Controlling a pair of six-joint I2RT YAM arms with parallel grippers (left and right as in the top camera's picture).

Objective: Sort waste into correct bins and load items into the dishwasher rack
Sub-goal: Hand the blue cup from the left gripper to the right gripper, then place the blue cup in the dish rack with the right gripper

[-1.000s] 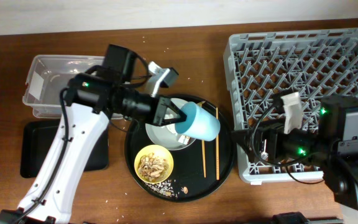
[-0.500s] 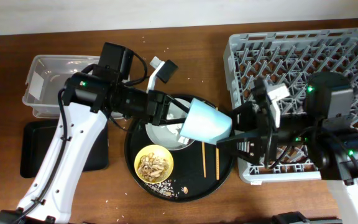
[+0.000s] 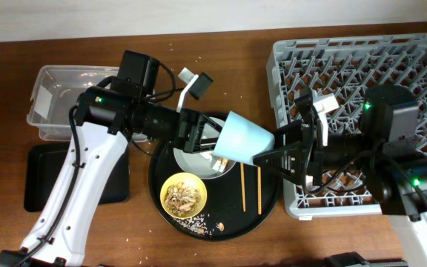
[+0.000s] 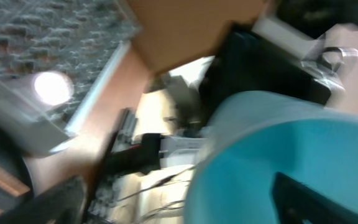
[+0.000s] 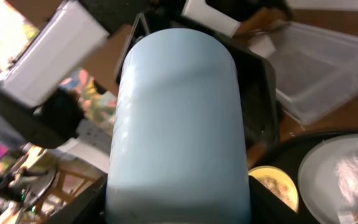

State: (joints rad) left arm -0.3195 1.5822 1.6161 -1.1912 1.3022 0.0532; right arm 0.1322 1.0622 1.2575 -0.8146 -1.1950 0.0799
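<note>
The left jaws pinch the rim of the small blue cup (image 3: 245, 139) above the plate (image 3: 189, 159). The right jaws flank its base; their grip I cannot tell

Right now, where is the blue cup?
In the overhead view the blue cup is mid-table, held on its side between the left gripper and right gripper, above the round black tray, just left of the dishwasher rack.

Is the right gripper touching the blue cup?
Cannot tell. Right wrist view: the right gripper flanks the blue cup, but neither contact nor gap shows.
</note>
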